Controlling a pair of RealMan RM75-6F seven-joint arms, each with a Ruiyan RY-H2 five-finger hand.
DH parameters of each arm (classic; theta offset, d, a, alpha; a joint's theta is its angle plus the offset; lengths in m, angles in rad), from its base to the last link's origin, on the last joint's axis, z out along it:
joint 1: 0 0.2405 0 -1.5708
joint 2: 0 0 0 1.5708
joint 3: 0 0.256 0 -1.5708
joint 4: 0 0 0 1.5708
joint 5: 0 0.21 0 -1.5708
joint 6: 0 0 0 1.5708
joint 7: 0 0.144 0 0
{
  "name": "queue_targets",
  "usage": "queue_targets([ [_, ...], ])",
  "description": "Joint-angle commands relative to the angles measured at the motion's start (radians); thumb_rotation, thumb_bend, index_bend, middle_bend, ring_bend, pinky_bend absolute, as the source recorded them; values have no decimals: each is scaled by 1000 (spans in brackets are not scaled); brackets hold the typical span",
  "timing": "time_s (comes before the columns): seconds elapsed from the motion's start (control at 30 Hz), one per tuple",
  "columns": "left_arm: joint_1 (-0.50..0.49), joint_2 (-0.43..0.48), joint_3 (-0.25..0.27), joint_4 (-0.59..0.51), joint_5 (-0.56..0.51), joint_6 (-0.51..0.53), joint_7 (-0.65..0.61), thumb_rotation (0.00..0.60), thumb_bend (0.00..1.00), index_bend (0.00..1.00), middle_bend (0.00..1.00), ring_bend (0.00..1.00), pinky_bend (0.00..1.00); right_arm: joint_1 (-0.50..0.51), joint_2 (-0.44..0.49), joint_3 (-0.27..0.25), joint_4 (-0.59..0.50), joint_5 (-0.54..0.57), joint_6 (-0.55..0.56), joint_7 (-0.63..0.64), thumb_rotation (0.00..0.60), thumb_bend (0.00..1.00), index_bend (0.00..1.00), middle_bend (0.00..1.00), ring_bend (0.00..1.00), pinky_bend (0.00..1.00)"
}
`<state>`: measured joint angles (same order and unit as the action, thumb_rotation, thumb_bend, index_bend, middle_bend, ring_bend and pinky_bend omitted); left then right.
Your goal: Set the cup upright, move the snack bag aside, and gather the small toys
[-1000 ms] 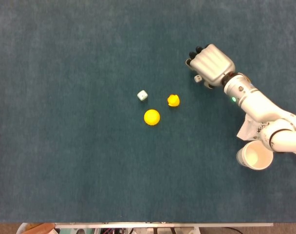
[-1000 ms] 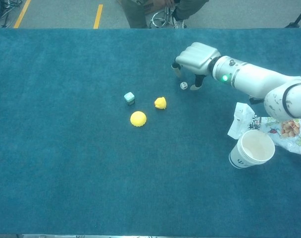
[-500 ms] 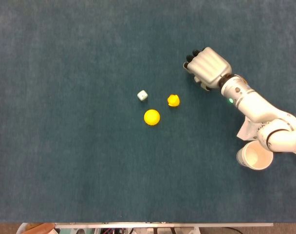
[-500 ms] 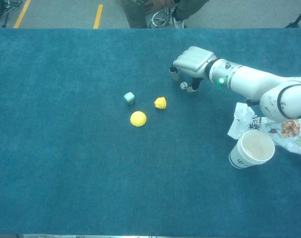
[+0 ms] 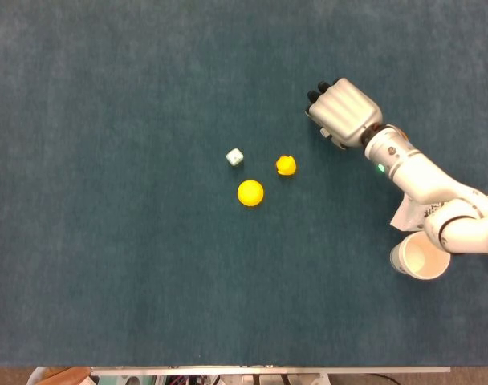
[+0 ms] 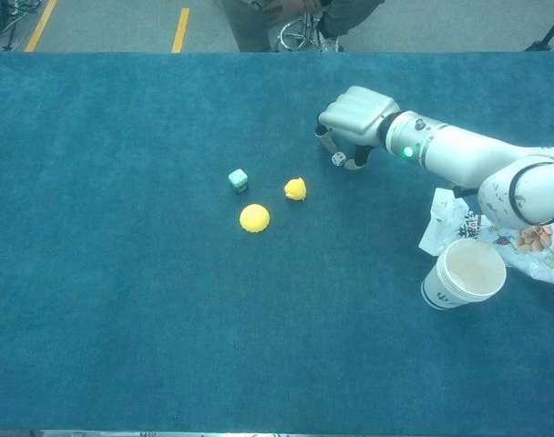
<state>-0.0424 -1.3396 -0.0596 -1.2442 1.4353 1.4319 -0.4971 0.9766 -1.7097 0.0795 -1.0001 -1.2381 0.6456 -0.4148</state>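
- Teal cloth covers the tabletop (image 6: pixel 122 300).
- The right hand (image 6: pixel 354 114) arches over a small white die (image 6: pixel 337 158), its fingers (image 6: pixel 323 141) curved down on either side; whether they touch the die I cannot tell.
- The snack bag (image 6: pixel 532 246) lies at the right edge, touching the upright cup (image 6: pixel 464 275).
- A yellow ball (image 5: pixel 250 192), yellow duck (image 5: pixel 286 165) and pale cube (image 5: pixel 235 156) sit near each other mid-table.

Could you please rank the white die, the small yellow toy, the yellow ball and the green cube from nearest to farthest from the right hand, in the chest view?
From the right hand:
1. White die, right under its fingers.
2. Small yellow toy, down-left.
3. Yellow ball, farther down-left.
4. Green cube, leftmost; close to call with the ball.
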Motion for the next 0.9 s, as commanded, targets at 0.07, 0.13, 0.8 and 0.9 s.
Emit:
queue_targets([
  [0.07, 1, -1, 0, 2, 0, 1, -1, 600, 100, 433, 376, 326, 471, -3, -6, -2, 6, -5, 8, -7, 600, 204, 545, 312, 252, 454],
  [0.13, 1, -1, 0, 2, 0, 1, -2, 600, 100, 433, 376, 326, 471, -4, -8, -2, 8, -6, 11, -12, 600, 205, 551, 312, 251, 454],
  [0.8, 3, -4, 0, 7, 0, 0, -4, 600, 100, 433, 376, 326, 471, -13, -22, -4, 26, -33, 25, -3, 600, 206, 607, 312, 251, 453],
  [0.9, 4, -5, 1, 8, 0, -1, -6, 600, 100, 433, 376, 326, 471, -16, -17, -1, 16, -40, 34, 6, 600, 209, 623, 312, 251, 453],
])
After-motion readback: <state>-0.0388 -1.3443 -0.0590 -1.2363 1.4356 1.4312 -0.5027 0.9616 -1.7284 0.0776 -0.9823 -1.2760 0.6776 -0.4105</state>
